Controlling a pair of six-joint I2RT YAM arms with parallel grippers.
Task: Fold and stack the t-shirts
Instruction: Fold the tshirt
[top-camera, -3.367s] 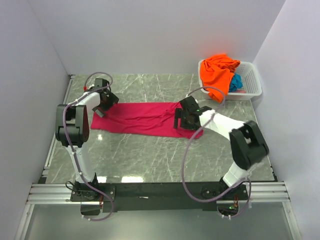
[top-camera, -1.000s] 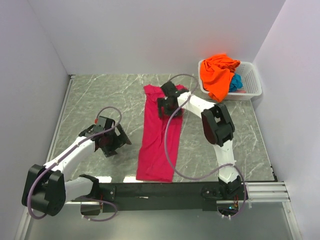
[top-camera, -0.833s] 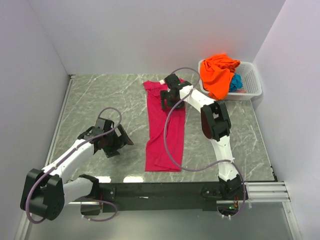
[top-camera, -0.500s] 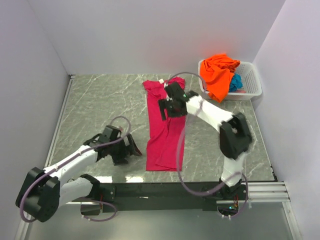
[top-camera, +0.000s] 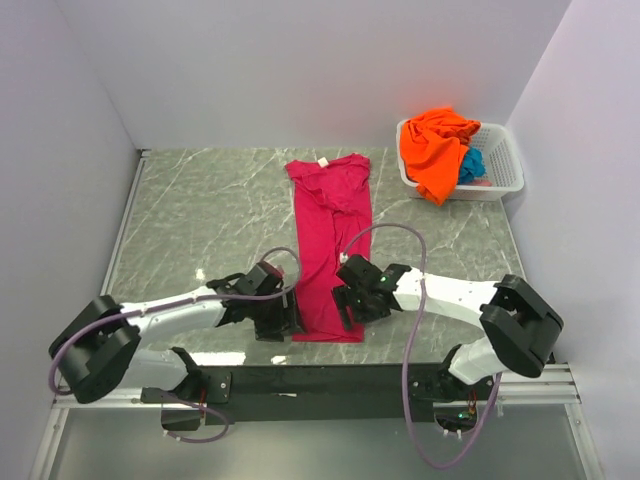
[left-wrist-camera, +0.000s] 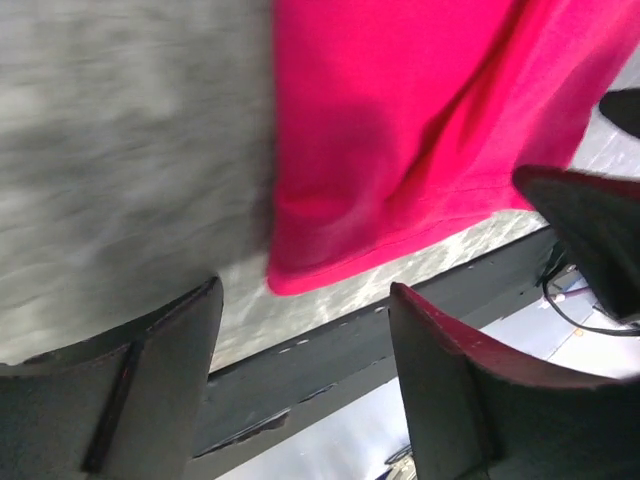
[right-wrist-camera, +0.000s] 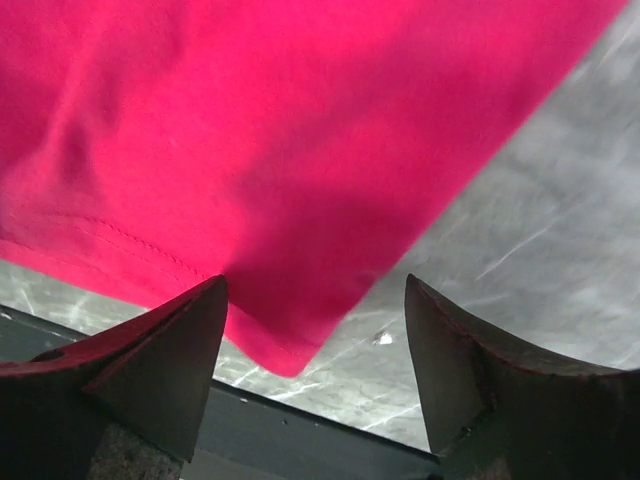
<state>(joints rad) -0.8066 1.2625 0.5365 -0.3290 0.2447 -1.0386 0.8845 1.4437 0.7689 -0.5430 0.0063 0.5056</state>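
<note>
**Overhead and wrist views.** The magenta-pink t-shirt (top-camera: 331, 240) is laid on the marble table (top-camera: 200, 215) as a long narrow strip. Its white neck label (top-camera: 322, 163) is at the far end. Its hem is at the near end, close to the black rail (top-camera: 320, 381) that runs along the table's near edge.

The left gripper (top-camera: 288, 318) is set low at the hem's left corner and the right gripper (top-camera: 347, 303) at its right corner. The two are near each other, with the width of the strip between them.

In the left wrist view the fingers (left-wrist-camera: 150, 385) are seen spread, with nothing clamped. The hem corner lies just ahead of the gap, nearer the finger on the picture's left. Blurred bare marble extends beyond that finger, and a narrow band of marble separates the hem from the rail.

In the right wrist view the fingers (right-wrist-camera: 150, 375) are likewise spread and unclamped. The pointed hem corner falls between their tips. The stitched hem runs off past the finger on the picture's left, and open marble lies ahead of the other finger. Whether either pair of tips touches the cloth cannot be told.

Well apart from both grippers, at the table's far right corner, the white lattice basket (top-camera: 505, 178) holds two more shirts. The orange t-shirt (top-camera: 432, 150) is draped over its rim and the teal t-shirt (top-camera: 471, 166) lies beside it. Bare marble is seen on both long sides of the strip.
</note>
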